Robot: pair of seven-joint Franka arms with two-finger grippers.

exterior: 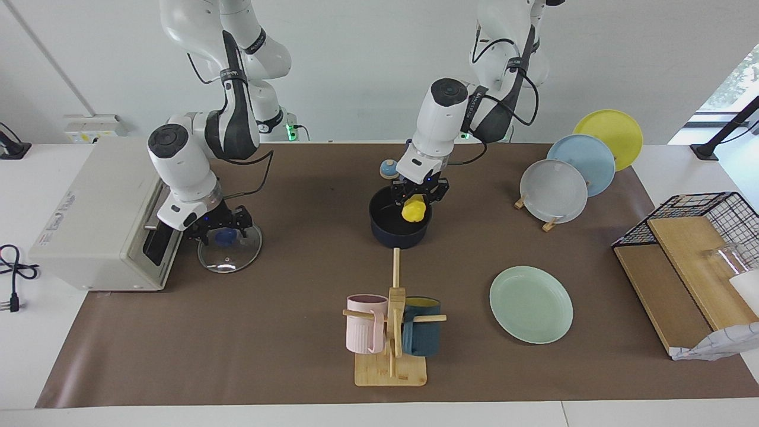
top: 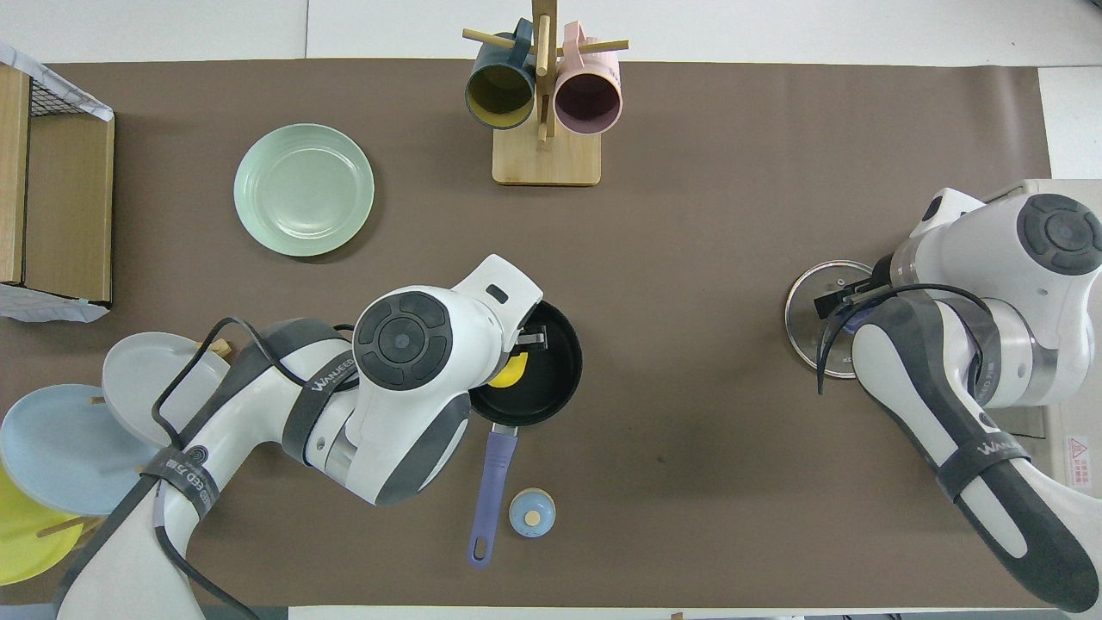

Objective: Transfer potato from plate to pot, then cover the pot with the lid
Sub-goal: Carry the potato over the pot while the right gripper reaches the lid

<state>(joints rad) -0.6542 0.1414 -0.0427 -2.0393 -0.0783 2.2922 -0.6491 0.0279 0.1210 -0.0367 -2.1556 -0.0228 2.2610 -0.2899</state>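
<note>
The left hand [exterior: 417,200] pinches the small glossy yellow potato [exterior: 414,210] just over the dark navy saucepan [exterior: 398,227]; smooth and lumpy, it could slip. The right hand [exterior: 223,228], its grip unclear, is down at the clear glass lid's [exterior: 230,250] blue knob [exterior: 225,238], the safest hold on fragile glass.

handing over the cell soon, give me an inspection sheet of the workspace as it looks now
surface: brown mat on a white table, no spills seen
job's things: potato held over the pot; plate bare; lid flat on the mat beside the toaster oven
clutter: mug rack with two mugs, plate rack with three plates, bell, wire basket
grippers: left gripper shut on the potato; right gripper down at the lid's knob, grip unclear
cables: black cord on the table beside the oven
surroundings: white wall, window toward the left arm's end
</note>
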